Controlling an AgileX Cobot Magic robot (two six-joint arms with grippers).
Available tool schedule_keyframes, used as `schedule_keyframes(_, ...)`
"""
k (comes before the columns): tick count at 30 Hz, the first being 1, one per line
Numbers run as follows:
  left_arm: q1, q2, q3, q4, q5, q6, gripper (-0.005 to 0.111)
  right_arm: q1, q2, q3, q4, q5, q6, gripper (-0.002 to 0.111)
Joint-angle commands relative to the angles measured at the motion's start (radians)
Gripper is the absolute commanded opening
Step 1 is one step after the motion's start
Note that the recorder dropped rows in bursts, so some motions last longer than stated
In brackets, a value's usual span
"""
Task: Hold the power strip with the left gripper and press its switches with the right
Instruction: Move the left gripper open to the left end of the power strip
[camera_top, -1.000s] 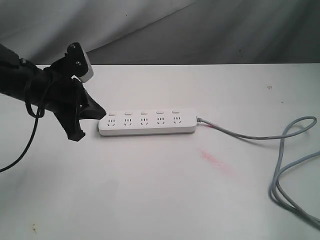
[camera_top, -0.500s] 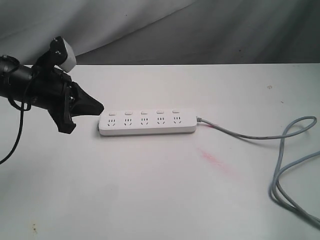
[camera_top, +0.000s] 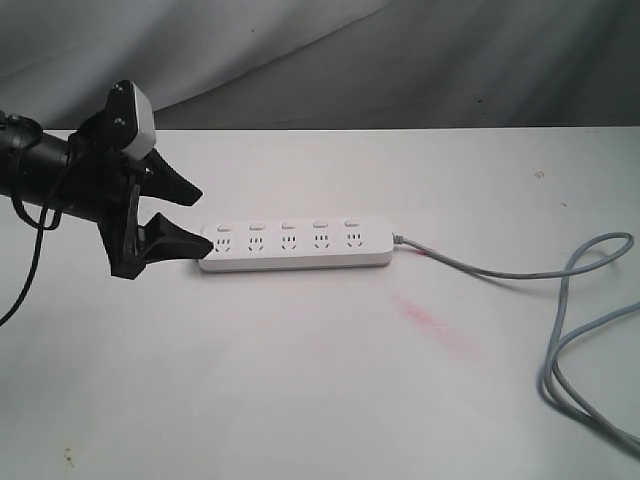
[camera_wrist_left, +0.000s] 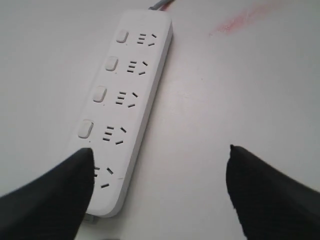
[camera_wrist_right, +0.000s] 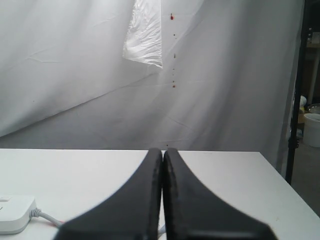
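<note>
Your left gripper (camera_top: 204, 218) is gaping wide at the strip's end, gripping nothing.
One fingertip (camera_top: 205, 243) is sitting at the power strip's (camera_top: 300, 258) left end; contact unclear. Strip is lying flat on the table (camera_top: 300, 400), switches (camera_top: 287, 226) facing up, grey cord (camera_top: 560, 300) trailing right. Your right gripper (camera_wrist_right: 162, 160) is hanging away from it, jaws pressed together, empty.

The left arm (camera_top: 40, 175), black and slim, extends in from the 9 o'clock edge of the exterior view. The left hand (camera_top: 200, 218) at its end points toward 3 o'clock and is spread wide. One finger (camera_top: 170, 180) sits at 12 o'clock of the other, and a white-faced camera block (camera_top: 135, 118) sits on top. The right hand (camera_wrist_right: 163, 155) shows only in its own wrist view, its two fingers pressed together.
</note>
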Motion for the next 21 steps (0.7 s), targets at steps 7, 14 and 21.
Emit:
schedule_keyframes(7, 0.004, 0.032, -0.008, -0.082, -0.137, 0.014, 0.079, -0.008, -0.004, 0.003, 0.003, 0.0, 0.002, 0.0)
schedule_keyframes(14, 0.027, 0.126, -0.026, -0.205, -0.147, 0.159, 0.084, -0.008, -0.004, 0.003, 0.003, 0.0, 0.0, 0.0)
schedule_keyframes(21, 0.05, 0.24, -0.144, -0.126, -0.039, 0.159, 0.084, -0.008, -0.004, 0.003, 0.003, 0.0, 0.0, 0.0)
